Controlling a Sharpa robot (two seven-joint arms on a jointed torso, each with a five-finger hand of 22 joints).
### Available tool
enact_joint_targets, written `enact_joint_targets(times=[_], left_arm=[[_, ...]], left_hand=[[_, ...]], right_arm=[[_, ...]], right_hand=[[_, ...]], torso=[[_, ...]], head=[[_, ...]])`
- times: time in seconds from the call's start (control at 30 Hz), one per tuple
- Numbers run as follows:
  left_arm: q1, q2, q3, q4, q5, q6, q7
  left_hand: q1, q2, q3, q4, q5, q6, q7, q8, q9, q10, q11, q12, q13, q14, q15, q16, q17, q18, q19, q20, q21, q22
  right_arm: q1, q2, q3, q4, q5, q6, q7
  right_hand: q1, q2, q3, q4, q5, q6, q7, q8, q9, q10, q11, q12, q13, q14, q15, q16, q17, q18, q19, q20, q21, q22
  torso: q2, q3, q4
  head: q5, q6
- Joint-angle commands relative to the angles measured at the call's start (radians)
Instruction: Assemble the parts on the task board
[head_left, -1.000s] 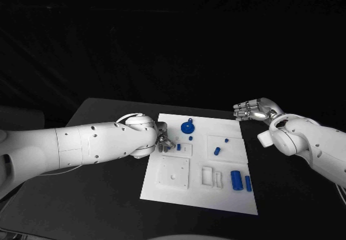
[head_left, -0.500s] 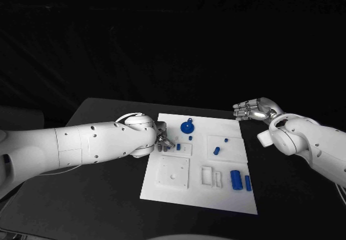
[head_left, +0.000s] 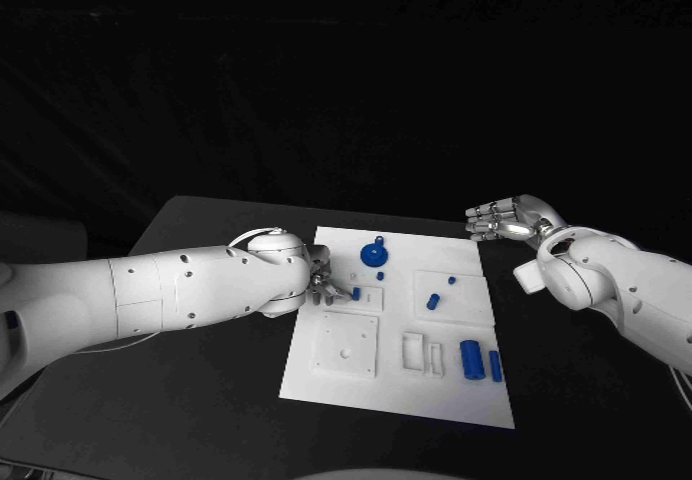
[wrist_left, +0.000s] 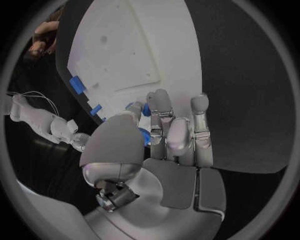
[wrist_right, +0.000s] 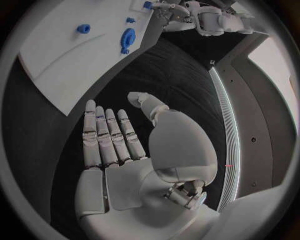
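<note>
**Left hand holding a blue part at the board's near-left edge**

While the robot's silver left hand (head_left: 320, 281) is hovering over the left edge of the flat white task board (head_left: 346, 372), its fingers (wrist_left: 161, 107) are pinching a small blue part (wrist_left: 144, 136) against the thumb. That hand is sitting just beside the small raised white square fixture (head_left: 366, 297) on the board. Across the board, the silver right hand (head_left: 500, 220) is hanging off the board's far right corner, above the black table (head_left: 188, 400), fingers straight and together, thumb apart, gripping nothing. On the board, a round blue disc with a tab (head_left: 375, 255) is lying near the far edge, and two blue cylinders (head_left: 472, 361) are lying side by side near the right edge.
</note>
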Motion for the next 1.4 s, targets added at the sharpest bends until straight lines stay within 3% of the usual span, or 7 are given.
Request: enact_joint_targets(times=[0.03, 0.33, 0.53, 0.7, 0.87, 1.0, 1.4], left_arm=[[-0.017, 0.005, -0.011, 0.005, 0.006, 0.052, -0.009], [-0.017, 0.005, -0.011, 0.004, 0.006, 0.038, -0.004], [-0.017, 0.004, -0.011, 0.005, 0.007, 0.031, 0.003], [-0.017, -0.001, -0.011, 0.010, 0.008, 0.032, 0.008], [-0.017, -0.011, -0.011, 0.021, 0.014, 0.033, 0.011], [-0.017, -0.017, -0.011, 0.032, 0.023, 0.032, 0.015], [-0.017, -0.024, -0.011, 0.039, 0.029, 0.019, 0.021]], left_hand=[[-0.001, 0.018, -0.008, 0.003, 0.002, 0.000, 0.005, 0.001, 0.001, 0.054, -0.002, 0.001, -0.002, -0.001, -0.003, -0.004, -0.001, -0.001, 0.009, 0.000, -0.005, 0.018], [0.005, 0.004, -0.006, 0.030, -0.005, 0.002, 0.005, 0.001, -0.001, 0.054, -0.002, 0.000, -0.002, -0.002, -0.003, -0.006, -0.004, 0.000, 0.009, 0.000, -0.006, 0.018], [0.015, -0.028, -0.013, 0.058, -0.011, 0.004, 0.005, 0.000, -0.005, 0.054, -0.001, -0.002, -0.004, -0.003, -0.003, -0.008, -0.006, 0.000, 0.009, 0.000, -0.007, 0.018], [0.032, -0.032, -0.017, 0.046, 0.011, 0.002, 0.005, 0.000, -0.006, 0.055, -0.001, -0.004, -0.005, -0.004, -0.003, -0.010, -0.008, 0.000, 0.008, 0.001, -0.009, 0.018], [0.051, -0.021, -0.022, 0.004, 0.099, -0.006, 0.005, 0.000, -0.009, 0.055, -0.001, -0.007, -0.007, -0.005, -0.003, -0.012, -0.010, 0.000, 0.007, 0.001, -0.012, 0.018], [0.048, -0.017, -0.024, -0.019, 0.106, -0.008, 0.004, 0.000, -0.013, 0.055, -0.001, -0.008, -0.008, -0.006, -0.003, -0.013, -0.012, 0.001, 0.008, 0.003, -0.013, 0.019], [0.047, -0.019, -0.022, -0.017, 0.102, -0.008, 0.004, 0.000, -0.014, 0.055, -0.001, -0.009, -0.008, -0.006, -0.003, -0.014, -0.012, 0.003, 0.008, 0.003, -0.015, 0.018]], right_arm=[[-0.001, 0.001, 0.000, 0.000, -0.008, 0.010, 0.010], [-0.002, 0.002, 0.000, 0.000, -0.008, 0.010, 0.010], [-0.002, 0.002, 0.000, -0.001, -0.008, 0.010, 0.010], [-0.003, 0.001, 0.000, -0.001, -0.008, 0.010, 0.010], [-0.003, 0.001, 0.000, -0.001, -0.008, 0.011, 0.010], [-0.004, 0.001, 0.000, -0.001, -0.008, 0.011, 0.010], [-0.005, 0.001, 0.000, 0.000, -0.008, 0.011, 0.009]], right_hand=[[-0.001, -0.008, -0.003, 0.003, 0.003, -0.009, -0.001, -0.006, -0.002, -0.007, 0.003, -0.006, -0.001, -0.009, 0.000, -0.004, -0.002, 0.005, -0.008, 0.003, 0.002, -0.001], [-0.001, -0.008, -0.003, 0.003, 0.003, -0.009, -0.001, -0.006, -0.002, -0.007, 0.003, -0.006, -0.001, -0.009, 0.000, -0.004, -0.002, 0.005, -0.008, 0.003, 0.002, -0.001], [-0.001, -0.008, -0.003, 0.003, 0.003, -0.009, -0.001, -0.006, -0.002, -0.007, 0.003, -0.006, -0.001, -0.009, 0.000, -0.004, -0.002, 0.005, -0.008, 0.003, 0.002, -0.001], [-0.001, -0.008, -0.003, 0.003, 0.003, -0.009, -0.001, -0.006, -0.002, -0.007, 0.003, -0.006, -0.001, -0.009, 0.000, -0.004, -0.002, 0.005, -0.008, 0.003, 0.002, -0.001], [-0.001, -0.008, -0.003, 0.003, 0.003, -0.009, -0.001, -0.006, -0.002, -0.007, 0.003, -0.006, -0.001, -0.009, 0.000, -0.004, -0.002, 0.005, -0.008, 0.003, 0.002, -0.001], [-0.001, -0.008, -0.003, 0.003, 0.003, -0.009, -0.001, -0.006, -0.002, -0.007, 0.003, -0.006, -0.001, -0.009, 0.000, -0.004, -0.002, 0.005, -0.008, 0.003, 0.002, -0.001], [0.000, -0.008, -0.005, 0.004, 0.003, -0.012, 0.000, -0.006, -0.002, -0.011, 0.004, -0.007, -0.001, -0.011, 0.000, -0.004, -0.002, 0.004, -0.009, 0.003, 0.002, -0.001]], torso=[[0.000, 0.0002, -0.0003], [0.000, 0.0004, -0.0001], [0.000, 0.0002, -0.0003], [0.000, 0.0000, 0.0005], [-0.001, 0.0001, 0.0016], [0.000, -0.0009, 0.0005], [0.000, 0.0007, 0.0000]], head=[[0.000, -0.001], [0.001, 0.001], [-0.001, 0.001], [-0.002, 0.001], [-0.003, 0.001], [-0.003, 0.002], [-0.002, 0.004]])
